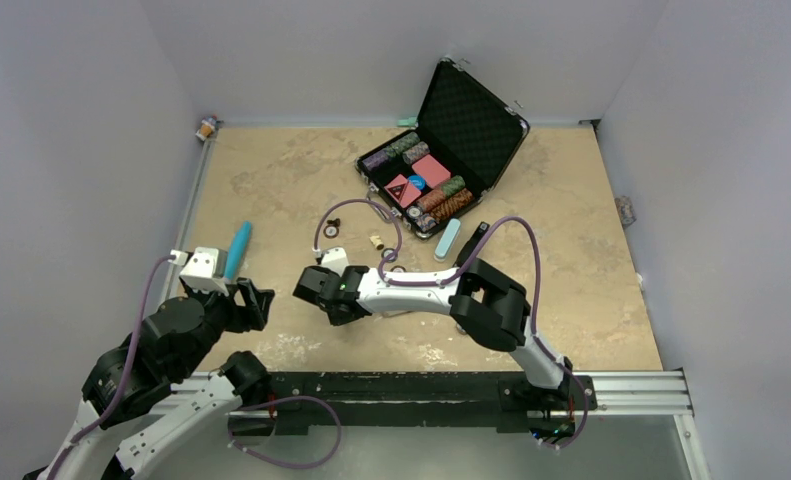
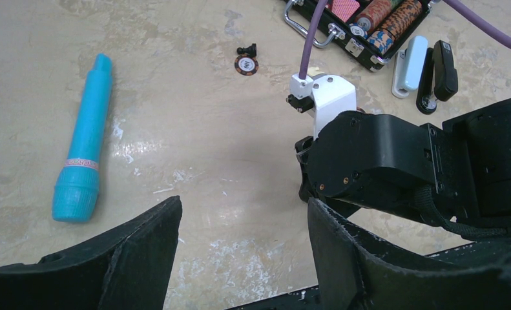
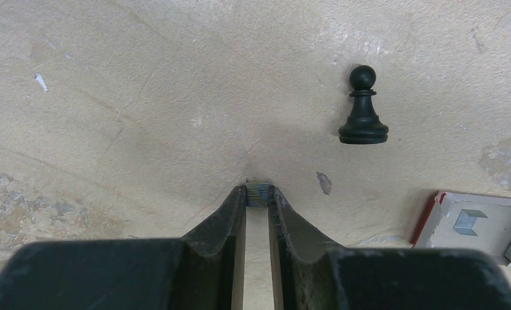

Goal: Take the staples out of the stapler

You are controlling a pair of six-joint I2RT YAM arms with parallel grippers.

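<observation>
My right gripper (image 3: 258, 194) is shut on a small strip of silver-grey staples (image 3: 258, 193), pinched between its fingertips just over the tan table. In the top view it (image 1: 316, 290) is left of centre. The black stapler (image 1: 474, 243) lies next to a light blue stapler (image 1: 448, 238) by the case; both also show in the left wrist view, the black one (image 2: 437, 77) right of the blue one (image 2: 409, 64). My left gripper (image 2: 243, 239) is open and empty above bare table, to the left of the right gripper.
An open poker-chip case (image 1: 451, 150) stands at the back. A teal cylinder (image 1: 238, 249) lies at the left. A black pawn (image 3: 363, 110) stands ahead of the right gripper, a red-and-white box (image 3: 472, 223) to its right. A poker chip (image 2: 245, 64) lies mid-table.
</observation>
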